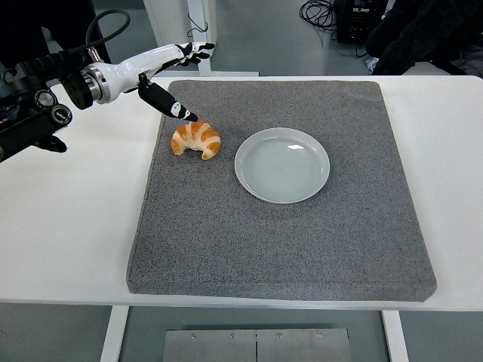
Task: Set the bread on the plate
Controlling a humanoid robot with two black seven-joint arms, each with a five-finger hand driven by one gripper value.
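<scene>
A golden croissant (196,139) lies on the grey mat (287,226), left of a round pale plate (281,164) that holds nothing. My left hand (181,72) reaches in from the left edge and hovers just above and behind the croissant. Its fingers are spread, the thumb (170,104) pointing down to a spot just above the croissant's upper left edge, apart from it as far as I can tell. The hand holds nothing. My right arm is out of the picture.
The mat lies on a white table (75,219). Dark clothing of a person (423,34) shows at the top right, with cables on the floor (317,11) behind the table. A white post (185,19) stands behind the table's far edge.
</scene>
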